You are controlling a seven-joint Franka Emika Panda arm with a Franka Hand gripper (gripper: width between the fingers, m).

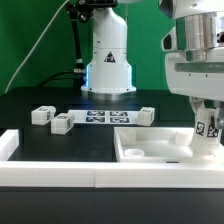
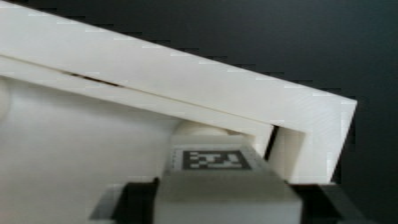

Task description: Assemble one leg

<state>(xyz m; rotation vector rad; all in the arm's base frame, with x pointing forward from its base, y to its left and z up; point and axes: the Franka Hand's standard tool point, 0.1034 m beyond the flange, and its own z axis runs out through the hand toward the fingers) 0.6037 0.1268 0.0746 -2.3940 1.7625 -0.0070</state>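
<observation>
My gripper (image 1: pixel 206 118) is shut on a leg (image 1: pixel 209 132), a small white post with a black-and-white tag, held upright. The leg hangs at the corner of the large white tray-like piece (image 1: pixel 140 152) on the exterior view's right, down at rim height. I cannot tell whether the leg touches the piece. In the wrist view the leg (image 2: pixel 214 165) fills the space between my gripper's (image 2: pixel 214 203) fingers, right against the piece's raised corner rim (image 2: pixel 294 110). Three more legs lie on the table: two at the left (image 1: pixel 42 116) (image 1: pixel 62 124), one further right (image 1: pixel 145 115).
The marker board (image 1: pixel 105 118) lies flat between the loose legs, in front of the arm's white base (image 1: pixel 108 60). A low white wall (image 1: pixel 60 172) runs along the table's front edge and turns back at the exterior view's left.
</observation>
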